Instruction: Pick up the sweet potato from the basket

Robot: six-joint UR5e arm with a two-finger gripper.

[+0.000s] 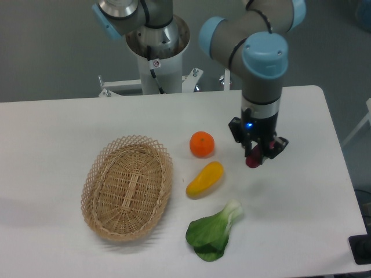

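Viewing the fixed camera, you see the white counter [69,121] carrying produce, with the arm [262,35] reaching down over its right half. Note the basket [127,188] at left of centre: it lies flat on the counter and its woven floor is bare. The leafy green vegetable [212,233] lies near the front edge, right of the basket and apart from it. The yellow vegetable [204,179] rests tilted between the basket and the end effector, just below the orange fruit [202,144]; the two sit close together. The end effector [257,155] points downward, well right of the basket, and its fingers are closed onto the sweet potato [253,160]. Only a small dark red end of the sweet potato shows below the fingers. You cannot tell from this view whether it touches the counter or hangs above it.
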